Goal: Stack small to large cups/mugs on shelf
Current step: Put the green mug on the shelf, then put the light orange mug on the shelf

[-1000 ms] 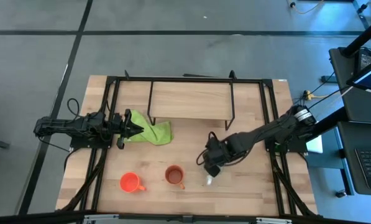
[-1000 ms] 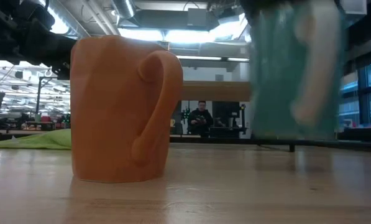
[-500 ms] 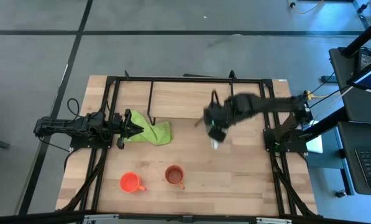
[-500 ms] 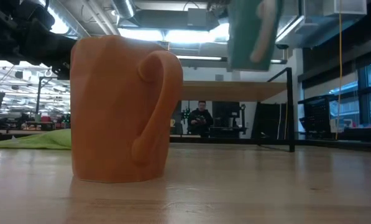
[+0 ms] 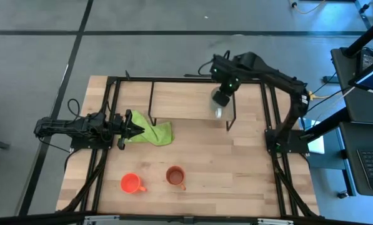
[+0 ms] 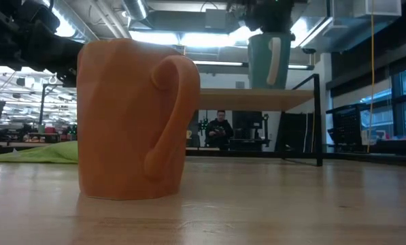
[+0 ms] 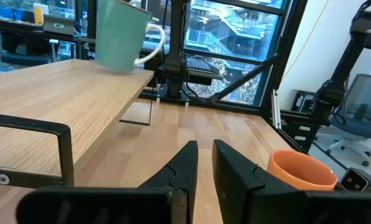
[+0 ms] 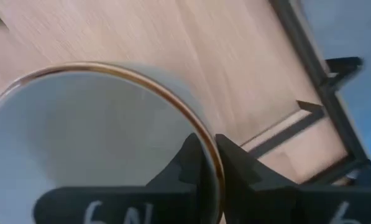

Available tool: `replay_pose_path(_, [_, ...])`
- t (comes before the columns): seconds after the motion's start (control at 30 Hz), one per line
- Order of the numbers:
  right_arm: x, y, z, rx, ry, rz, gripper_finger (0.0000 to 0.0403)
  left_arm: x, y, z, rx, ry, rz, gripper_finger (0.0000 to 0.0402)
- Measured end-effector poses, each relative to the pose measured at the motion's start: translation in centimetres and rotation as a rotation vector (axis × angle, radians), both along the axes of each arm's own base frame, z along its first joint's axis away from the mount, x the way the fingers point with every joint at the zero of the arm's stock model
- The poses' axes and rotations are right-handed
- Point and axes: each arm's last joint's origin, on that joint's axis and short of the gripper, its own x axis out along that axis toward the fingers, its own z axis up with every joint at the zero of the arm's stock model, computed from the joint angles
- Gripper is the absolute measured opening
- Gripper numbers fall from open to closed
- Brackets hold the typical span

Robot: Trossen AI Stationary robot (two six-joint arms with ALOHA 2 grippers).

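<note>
Placement step: your right gripper (image 5: 222,95) pinches the green mug (image 6: 268,61) by its rim, just above the shelf (image 5: 189,100) below it. You should lower, then release.

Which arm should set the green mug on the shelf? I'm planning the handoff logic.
Right. Its tool already grips the pale green mug by the rim, above the shelf's right end. The left tool rests by the lime-green cloth, holding nothing.
</note>
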Motion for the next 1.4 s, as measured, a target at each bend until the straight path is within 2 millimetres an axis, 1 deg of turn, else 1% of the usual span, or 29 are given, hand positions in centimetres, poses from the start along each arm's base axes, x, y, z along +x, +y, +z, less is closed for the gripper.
replay_pose_path(0.17, [0.5,-1.9,-1.4,0.079,0.012,0.031,0.0027,0.0,0.0,0.0,0.0,0.0,0.0,0.0043])
replay_pose_path(0.27, [1.0,-2.2,-2.0,0.1,0.017,0.047,0.0028,0.0,0.0,0.0,0.0,0.0,0.0,0.0043])
replay_pose_path(0.37, [1.4,-2.4,-2.3,0.109,0.001,0.06,0.0041,0.0,0.0,0.0,0.0,0.0,0.0,0.0043])
replay_pose_path(0.5, [2.2,-2.8,-2.5,0.081,-0.02,0.072,0.0067,0.0,0.0,0.0,0.0,0.0,0.0,0.0043])
replay_pose_path(0.53, [2.3,-2.8,-2.1,0.069,-0.029,0.084,0.0072,0.0,0.0,0.0,0.0,0.0,0.0,0.0043])
replay_pose_path(0.63, [1.7,-2.6,0.3,0.012,-0.104,0.089,0.0087,0.0,0.0,0.0,0.0,0.001,0.0,0.0043])
replay_pose_path(0.77, [1.6,-2.7,2.0,-0.045,-0.134,0.081,0.0105,0.0,0.0,0.0,0.0,0.001,0.0,0.0043])
replay_pose_path(0.87, [0.6,-2.3,4.1,-0.096,-0.154,0.066,0.0118,0.0,0.0,0.0,0.0,0.0,0.0,0.0043])
replay_pose_path(0.93, [0.3,-1.9,5.4,-0.127,-0.204,0.059,0.0124,0.0,0.0,0.0,0.0,0.001,0.0,0.0043])
replay_pose_path(1.0, [0.2,-0.9,6.7,-0.146,-0.254,0.065,0.0127,0.0,0.0,0.0,0.0,0.0,0.001,0.0043])
replay_pose_path(1.03, [0.0,-0.1,7.3,-0.151,-0.281,0.077,0.0127,0.0,0.0,0.0,0.0,0.0,0.0,0.0043])
replay_pose_path(1.1, [-0.9,1.7,8.1,-0.129,-0.315,0.078,0.0128,0.0,0.0,0.0,0.0,0.0,0.0,0.0043])
replay_pose_path(1.17, [-1.4,3.9,8.7,-0.107,-0.35,0.085,0.0128,0.0,0.0,0.0,0.0,0.0,0.0,0.0043])
replay_pose_path(1.23, [-1.9,6.8,9.1,-0.079,-0.375,0.132,0.0128,0.0,0.0,0.0,0.0,0.0,0.0,0.0043])
replay_pose_path(1.3, [-2.2,10.3,9.7,-0.08,-0.423,0.192,0.0128,0.0,0.0,0.0,0.0,0.0,0.0,0.0043])
replay_pose_path(1.37, [-2.7,13.9,9.8,-0.128,-0.433,0.238,0.0128,0.0,0.0,0.0,0.0,0.0,0.0,0.0043])
replay_pose_path(1.4, [-2.6,15.5,9.7,-0.179,-0.457,0.244,0.0128,0.0,0.0,0.0,0.0,0.0,0.001,0.0043])
